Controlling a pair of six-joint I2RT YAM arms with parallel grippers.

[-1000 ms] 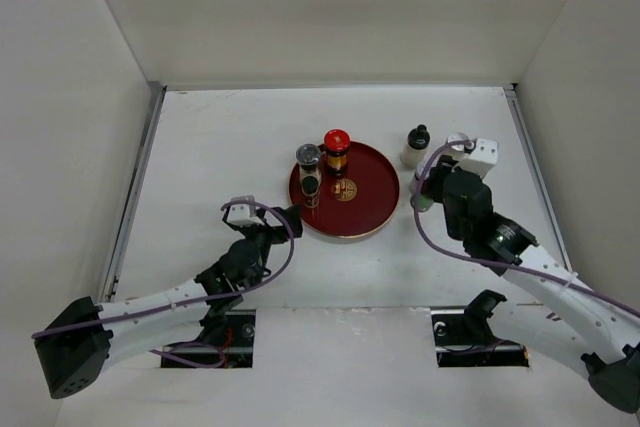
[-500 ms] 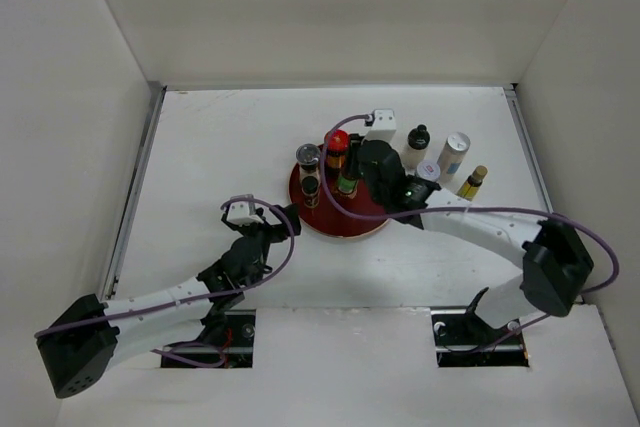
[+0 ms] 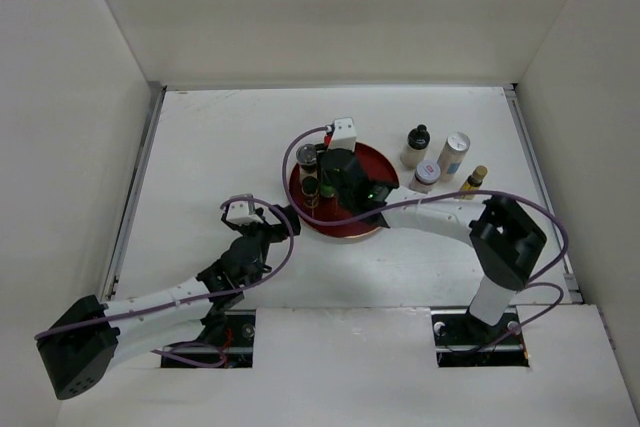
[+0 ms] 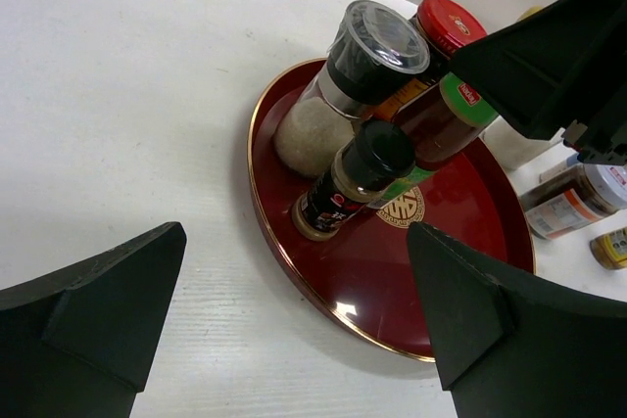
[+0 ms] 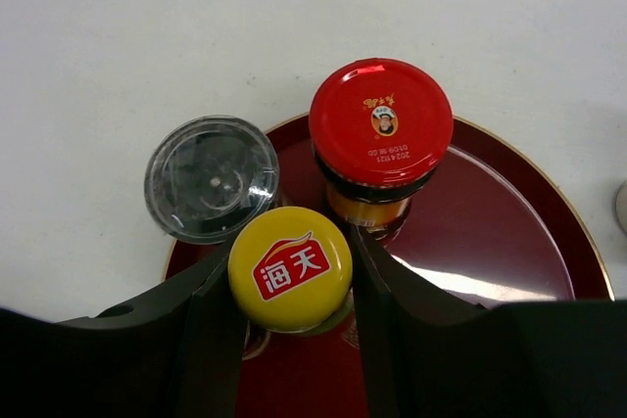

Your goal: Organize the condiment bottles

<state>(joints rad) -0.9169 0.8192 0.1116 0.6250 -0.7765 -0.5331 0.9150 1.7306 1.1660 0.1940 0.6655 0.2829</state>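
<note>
A red round tray point(image 3: 375, 209) carries a clear-capped grinder point(image 3: 307, 155), a small black-capped bottle point(image 3: 311, 187) and a red-capped jar point(image 5: 381, 122). My right gripper point(image 5: 290, 281) is over the tray's left part, shut on a yellow-capped bottle point(image 5: 290, 268) with a green label point(image 4: 446, 115). It holds the bottle about upright between the grinder and the red-capped jar. I cannot tell whether the bottle's base touches the tray. My left gripper point(image 4: 299, 232) is open and empty at the tray's near-left rim. Several bottles stand right of the tray.
Right of the tray stand a black-capped bottle point(image 3: 415, 145), a white cylinder point(image 3: 453, 155), a light-capped jar point(image 3: 426, 176) and a small yellow-capped bottle point(image 3: 473, 181). White walls enclose the table on three sides. The right arm spans the tray's right half.
My right arm has swung left from the bottles at the right to the tray's left part, carrying the yellow-capped bottle. The left arm has not moved.
</note>
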